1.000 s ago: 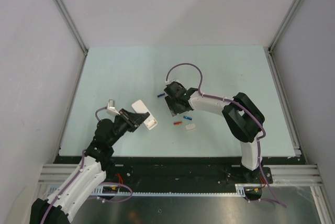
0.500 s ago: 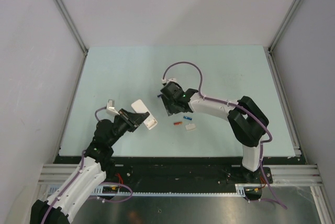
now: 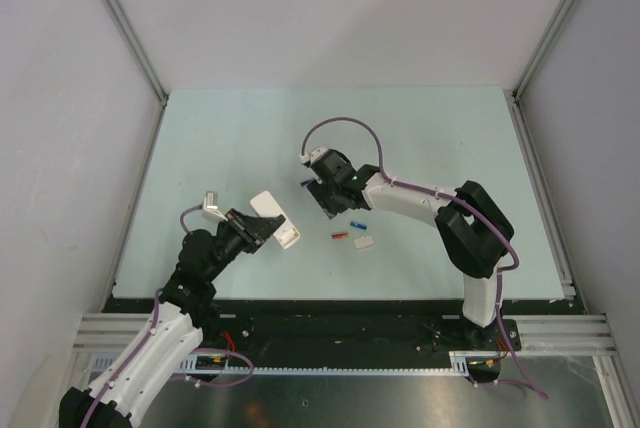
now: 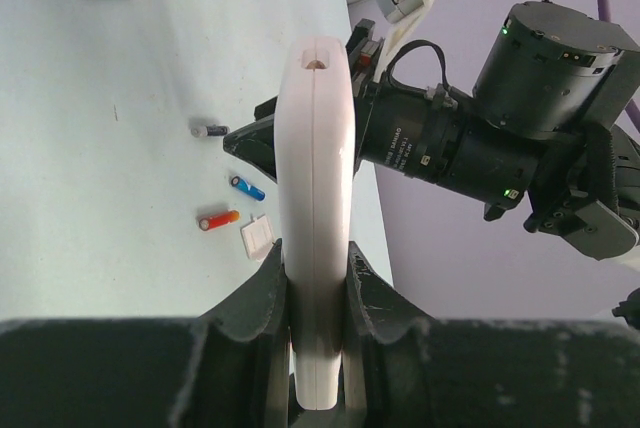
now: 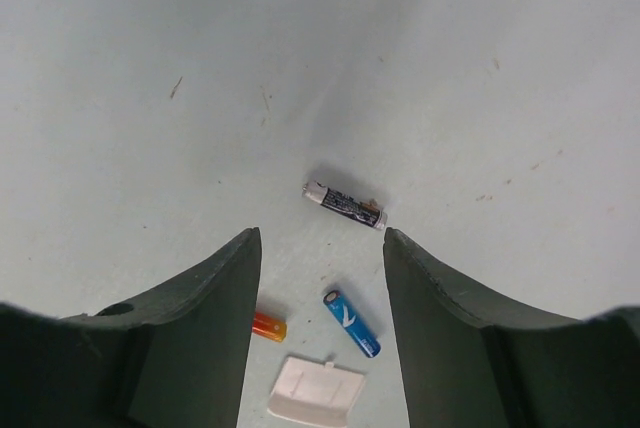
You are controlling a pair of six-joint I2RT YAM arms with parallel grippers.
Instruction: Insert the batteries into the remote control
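My left gripper [image 3: 262,229] is shut on the remote control [image 3: 276,218], holding it edge-on above the table; its white edge fills the left wrist view [image 4: 315,198]. My right gripper [image 3: 328,204] is open and hovers over the batteries. In the right wrist view a black battery [image 5: 344,205] lies just beyond the open fingertips. A blue battery [image 5: 351,323] and an orange-red battery [image 5: 268,327] lie between the fingers, lower in frame. The blue one [image 3: 358,222] and orange-red one [image 3: 339,235] also show from above. A dark purple battery [image 3: 305,183] lies left of the right gripper.
A small white cover piece [image 3: 364,242] lies on the table beside the orange-red and blue batteries; it also shows in the right wrist view [image 5: 315,392]. The pale green table [image 3: 450,148] is walled by white panels at the left, back and right.
My right gripper has barely moved and still hovers over the blue and orange-red batteries. The left gripper and the remote have stayed put.
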